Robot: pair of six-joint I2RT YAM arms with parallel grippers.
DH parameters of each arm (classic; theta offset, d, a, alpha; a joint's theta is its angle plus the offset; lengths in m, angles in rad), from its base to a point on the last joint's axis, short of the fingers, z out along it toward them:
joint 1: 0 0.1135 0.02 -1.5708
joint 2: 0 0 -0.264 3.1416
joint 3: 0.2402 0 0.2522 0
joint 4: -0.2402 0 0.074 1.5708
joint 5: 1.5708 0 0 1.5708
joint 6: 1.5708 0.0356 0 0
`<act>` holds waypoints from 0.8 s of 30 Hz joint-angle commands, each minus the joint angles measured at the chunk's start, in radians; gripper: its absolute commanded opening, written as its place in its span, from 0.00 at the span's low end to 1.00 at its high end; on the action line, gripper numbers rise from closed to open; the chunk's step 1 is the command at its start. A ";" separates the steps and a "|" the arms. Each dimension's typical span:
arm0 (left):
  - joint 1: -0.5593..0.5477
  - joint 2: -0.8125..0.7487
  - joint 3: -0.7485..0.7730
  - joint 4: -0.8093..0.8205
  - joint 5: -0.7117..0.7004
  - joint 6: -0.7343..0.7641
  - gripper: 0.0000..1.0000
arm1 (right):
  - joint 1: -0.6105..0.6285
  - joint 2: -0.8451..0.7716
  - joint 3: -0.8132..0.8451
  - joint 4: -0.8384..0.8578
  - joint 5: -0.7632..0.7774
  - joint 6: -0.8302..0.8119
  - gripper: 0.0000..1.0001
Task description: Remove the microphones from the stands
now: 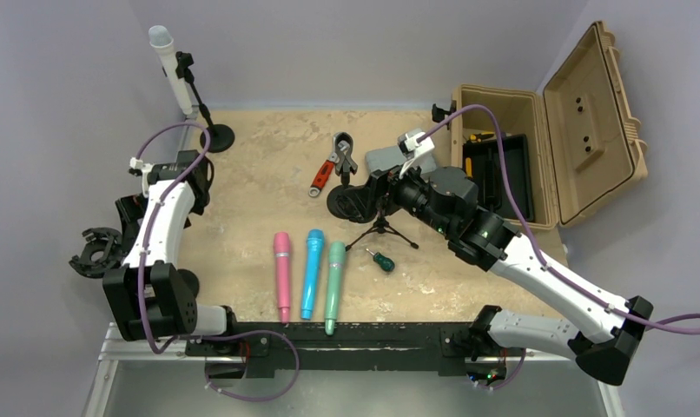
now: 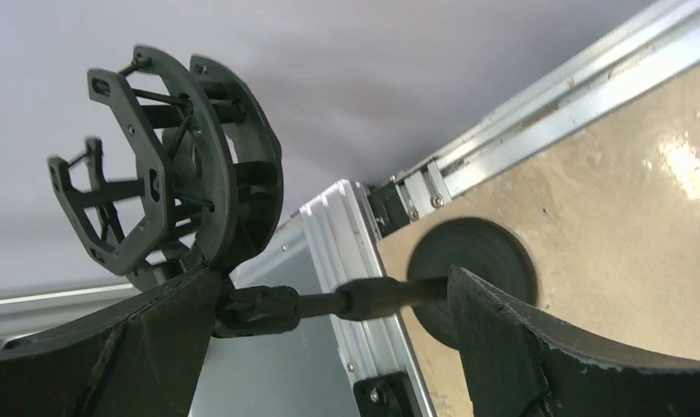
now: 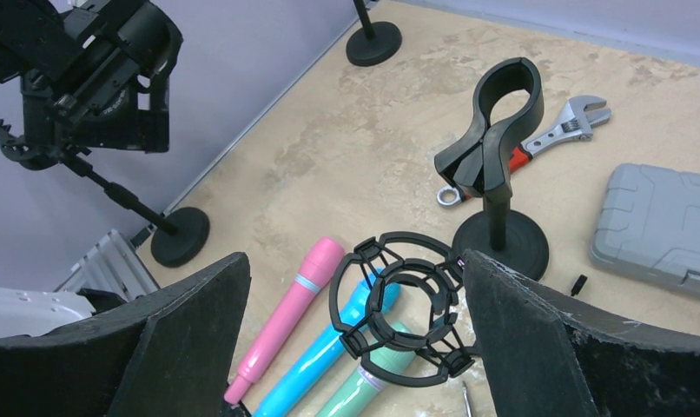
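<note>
1. My left hand (image 2: 329, 291): fingers apart, short of a shock-mount stand's rod (image 2: 373, 298).
2. White microphone (image 1: 166, 65): clipped in its stand (image 1: 214, 135) (far-left corner of the surface (image 1: 268, 174)).
3. My right hand (image 3: 353, 261): fingers apart, above a tripod shock mount (image 3: 399, 304).

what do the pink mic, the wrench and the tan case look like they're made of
Pink mic: probably glossy plastic; smooth body with a bright highlight along it.
Wrench: bare metal head with a dull silver shine; the red handle looks plastic or rubber coated.
Tan case: seemingly matte moulded plastic; ribbed walls, no gloss.
</note>
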 commanded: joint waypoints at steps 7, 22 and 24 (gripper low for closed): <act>0.013 0.088 -0.075 0.151 0.389 -0.079 0.97 | 0.001 -0.031 -0.014 0.039 -0.011 0.002 0.90; -0.158 -0.051 0.222 0.060 0.324 0.045 1.00 | 0.001 -0.031 -0.022 0.046 -0.009 0.005 0.90; -0.181 -0.094 0.277 0.145 0.454 0.126 1.00 | 0.000 -0.025 -0.011 0.040 -0.006 0.002 0.91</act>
